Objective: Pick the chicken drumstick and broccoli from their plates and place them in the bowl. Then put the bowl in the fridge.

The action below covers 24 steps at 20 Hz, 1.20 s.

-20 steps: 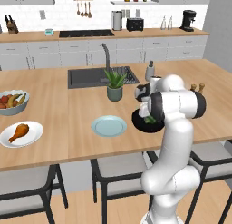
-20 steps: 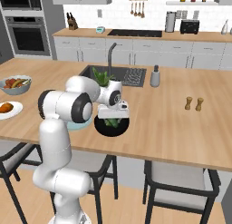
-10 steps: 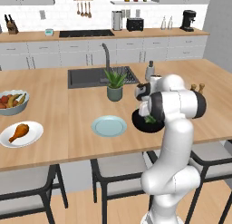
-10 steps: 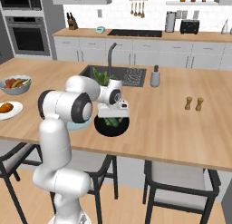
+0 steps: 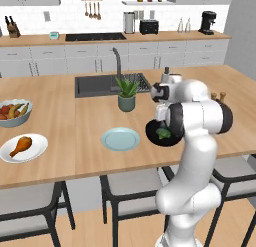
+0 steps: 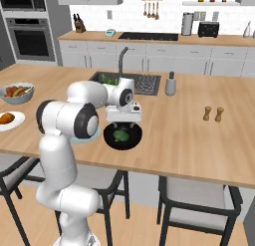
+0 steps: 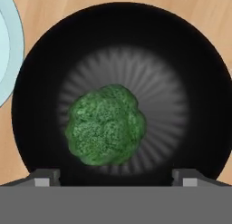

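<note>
Bright, even light; perhaps slightly soft.

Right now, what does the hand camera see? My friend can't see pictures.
A green broccoli lies in the middle of a black bowl, seen from straight above. The open gripper hangs over it, not touching. A pale blue plate peeks in beside the bowl on the wooden counter.

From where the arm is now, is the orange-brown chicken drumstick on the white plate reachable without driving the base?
Probably not without a long stretch. The drumstick lies on the white plate at the counter's far left end, while the open gripper hangs over the glossy black bowl. Nothing stands between them except the pale blue-green plate, which lies flat.
</note>
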{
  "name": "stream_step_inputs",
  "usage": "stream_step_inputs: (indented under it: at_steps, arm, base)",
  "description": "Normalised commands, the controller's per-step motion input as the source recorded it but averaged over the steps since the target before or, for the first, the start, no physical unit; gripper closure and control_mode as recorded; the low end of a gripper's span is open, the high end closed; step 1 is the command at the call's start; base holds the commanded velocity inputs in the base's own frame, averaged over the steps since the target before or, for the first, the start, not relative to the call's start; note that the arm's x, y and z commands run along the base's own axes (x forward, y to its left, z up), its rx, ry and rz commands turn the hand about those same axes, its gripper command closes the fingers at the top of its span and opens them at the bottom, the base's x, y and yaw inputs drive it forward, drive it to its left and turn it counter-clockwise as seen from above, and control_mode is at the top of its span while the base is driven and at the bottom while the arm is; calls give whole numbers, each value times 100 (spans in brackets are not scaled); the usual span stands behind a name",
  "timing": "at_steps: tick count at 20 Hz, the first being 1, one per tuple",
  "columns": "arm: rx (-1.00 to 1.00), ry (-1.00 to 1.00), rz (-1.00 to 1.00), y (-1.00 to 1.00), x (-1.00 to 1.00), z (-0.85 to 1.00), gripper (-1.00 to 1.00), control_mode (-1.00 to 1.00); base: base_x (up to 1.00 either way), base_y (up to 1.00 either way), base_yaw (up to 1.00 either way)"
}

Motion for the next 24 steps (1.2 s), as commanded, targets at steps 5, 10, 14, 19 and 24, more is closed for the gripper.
stream_step_inputs:
  at_steps: [5,10,14,19,24]
  arm:
    - [0,0,-6,4,-83,30,-100,-100]
    - [0,0,-9,2,-75,44,-100,-100]
    - [0,-1,-11,5,-73,53,-100,-100]
    - [0,0,-12,17,-66,54,-100,-100]
    - [0,0,-13,18,-69,55,-100,-100]
  base:
    - [0,0,0]
    - [0,0,0]
    - [0,0,0]
    - [0,0,0]
    - [0,0,0]
